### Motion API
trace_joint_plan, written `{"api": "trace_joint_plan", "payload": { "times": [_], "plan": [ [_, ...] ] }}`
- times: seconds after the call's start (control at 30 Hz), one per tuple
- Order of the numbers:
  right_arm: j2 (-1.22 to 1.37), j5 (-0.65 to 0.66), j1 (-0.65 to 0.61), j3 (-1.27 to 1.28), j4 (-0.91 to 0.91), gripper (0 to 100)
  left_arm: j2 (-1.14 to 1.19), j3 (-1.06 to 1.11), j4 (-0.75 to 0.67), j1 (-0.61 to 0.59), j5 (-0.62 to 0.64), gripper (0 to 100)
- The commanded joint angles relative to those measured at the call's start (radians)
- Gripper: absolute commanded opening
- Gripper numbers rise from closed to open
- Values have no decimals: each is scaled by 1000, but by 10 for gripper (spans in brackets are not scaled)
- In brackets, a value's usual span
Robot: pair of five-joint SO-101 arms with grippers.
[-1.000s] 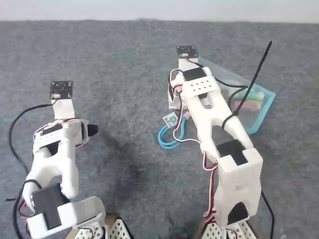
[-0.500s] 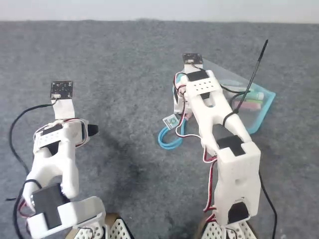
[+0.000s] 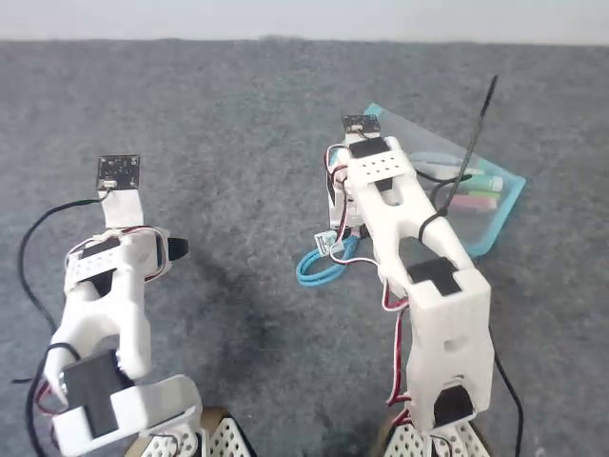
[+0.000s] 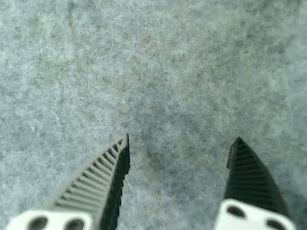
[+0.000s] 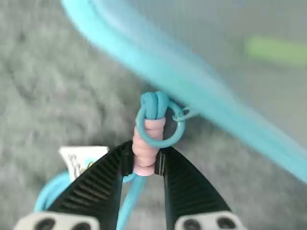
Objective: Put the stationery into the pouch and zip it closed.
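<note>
The pouch (image 3: 495,214) is clear plastic with a blue zip edge and lies at the right of the grey carpet. Green and pink pens (image 3: 471,190) show inside it. My right arm (image 3: 400,219) stretches over the pouch's left end. In the right wrist view my right gripper (image 5: 145,147) is shut on the pink zipper pull (image 5: 145,155), which hangs from a blue ring (image 5: 160,139) on the zip edge (image 5: 192,81). A blue cord loop (image 3: 319,268) with a small tag (image 3: 329,242) trails from the pull. My left gripper (image 4: 180,143) stands open over bare carpet, holding nothing.
The left arm (image 3: 105,295) rests at the near left, well away from the pouch. A black cable (image 3: 466,157) of the right arm crosses above the pouch. Open carpet lies between the arms and across the far side.
The right arm has drawn back a little toward its base with the pull. The cord loop slid left, and the pouch's far corner has come out from under the wrist. The left arm is still.
</note>
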Motion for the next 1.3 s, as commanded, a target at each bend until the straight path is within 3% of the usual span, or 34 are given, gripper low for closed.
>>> {"api": "trace_joint_plan", "payload": {
  "times": [0.0,0.17,0.43,0.63,0.87,1.03,1.27],
  "plan": [
    [-251,115,-25,-43,101,6,-3,-56,14,0,-5,313],
    [-498,376,-85,-48,228,6,-5,-56,14,0,-5,313],
    [-746,488,-91,-60,358,6,-49,-56,48,-5,-37,313],
    [-750,489,-91,-181,417,6,-434,-19,198,6,-124,313],
    [-584,486,-108,-321,424,6,-934,-24,489,239,-175,315],
    [-498,493,-90,-385,421,6,-973,-71,578,356,-190,393],
    [-420,526,-10,-496,427,6,-980,-114,698,534,-318,394]
  ]
}}
